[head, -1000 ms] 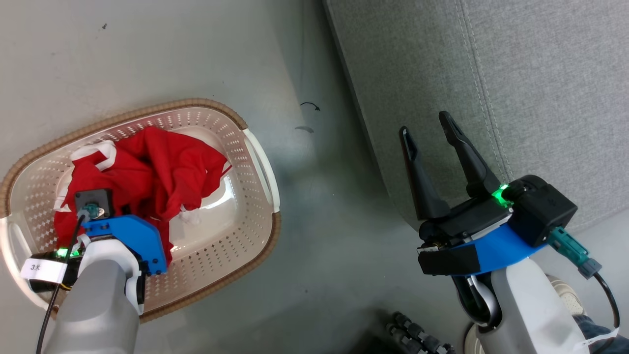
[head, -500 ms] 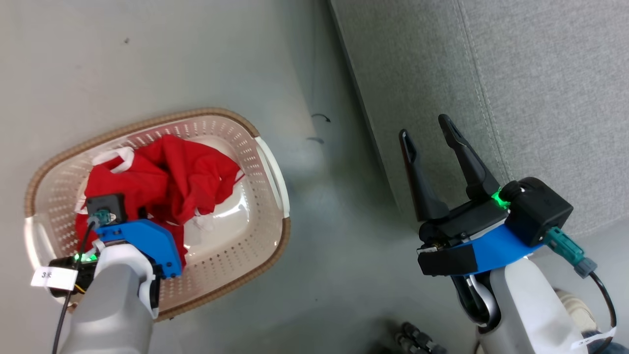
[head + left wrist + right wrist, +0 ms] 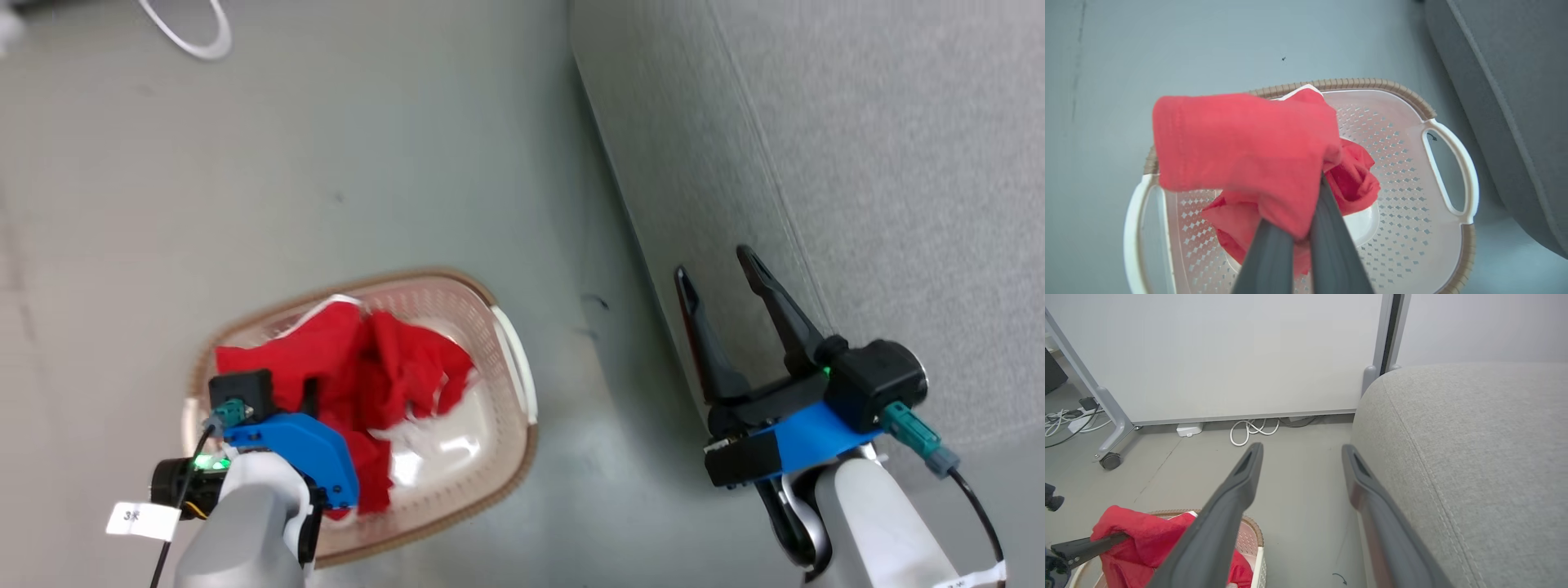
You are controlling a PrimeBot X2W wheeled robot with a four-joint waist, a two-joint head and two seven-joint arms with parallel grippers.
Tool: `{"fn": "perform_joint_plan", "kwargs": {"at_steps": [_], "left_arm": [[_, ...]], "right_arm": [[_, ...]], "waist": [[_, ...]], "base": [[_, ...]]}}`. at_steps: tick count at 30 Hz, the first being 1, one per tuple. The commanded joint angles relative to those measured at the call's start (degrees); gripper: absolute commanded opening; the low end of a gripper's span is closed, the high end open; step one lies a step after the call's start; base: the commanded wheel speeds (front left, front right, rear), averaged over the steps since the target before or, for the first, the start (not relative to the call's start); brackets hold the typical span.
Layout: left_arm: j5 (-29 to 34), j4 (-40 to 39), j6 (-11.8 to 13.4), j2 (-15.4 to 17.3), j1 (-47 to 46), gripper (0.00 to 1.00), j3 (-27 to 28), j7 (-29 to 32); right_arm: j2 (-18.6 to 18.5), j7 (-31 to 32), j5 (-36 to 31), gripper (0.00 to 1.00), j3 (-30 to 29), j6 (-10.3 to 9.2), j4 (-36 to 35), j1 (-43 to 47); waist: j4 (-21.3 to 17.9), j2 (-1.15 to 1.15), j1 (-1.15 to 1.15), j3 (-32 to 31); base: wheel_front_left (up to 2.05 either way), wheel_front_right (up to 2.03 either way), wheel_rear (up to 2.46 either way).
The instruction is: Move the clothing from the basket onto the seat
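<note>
Left hand has just clamped shut on clothing. Red bundle now raised above basket, lower folds still trailing inside. Right hand unchanged: wide, empty, beside seat. Grasp looks made; lift clear and carry to seat remain.

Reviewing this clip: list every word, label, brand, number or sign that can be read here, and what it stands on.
"3", then one character too blurred to read: on the white tag hanging from the left arm's cable.
Unreadable: the second white tag at the right arm's cable carries print that is too small and cut off.
No lettering can be made out on the basket, the clothing or the seat.
</note>
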Motion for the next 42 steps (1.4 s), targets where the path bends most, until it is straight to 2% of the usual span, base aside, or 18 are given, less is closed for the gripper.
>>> {"fn": "perform_joint_plan", "kwargs": {"at_steps": [1, 11, 24, 33, 42], "left_arm": [[-0.2, -0.9, -0.5, -0.4, 1.1, 0.00, -0.3, -0.6], [-3.2, -10.4, -2.7, -1.7, 2.6, 0.00, -3.9, -1.2], [-8.9, -28.7, -2.9, -1.8, -1.2, 0.00, -16.3, 3.4], [-13.6, -36.0, -1.0, -1.8, -6.3, 0.00, -23.6, 6.4], [-18.3, -39.2, 1.1, -1.8, -10.1, 0.00, -30.2, 7.0]], "right_arm": [[-0.2, -0.2, -0.9, 1.00, -0.7, 0.03, 0.6, 1.1], [-0.2, 0.2, -4.1, 1.00, -4.8, 0.03, 3.4, 5.0], [-0.2, 3.0, -5.0, 1.00, -5.3, 0.03, 2.4, 8.9], [-0.2, 4.8, -5.1, 1.00, -4.3, 0.03, 0.7, 10.3], [-0.2, 5.3, -4.8, 1.00, -3.8, 0.03, -0.1, 10.7]], "waist": [[4.5, 0.00, 0.01, -6.9], [10.6, 0.00, 0.01, -16.7], [13.3, 0.00, 0.01, -23.9], [13.2, 0.00, 0.01, -25.0], [13.1, 0.00, 0.01, -25.0]], "base": [[0.00, 0.00, 0.00], [0.00, 0.00, 0.00], [0.00, 0.00, 0.00], [0.00, 0.00, 0.00], [0.00, 0.00, 0.00]]}}
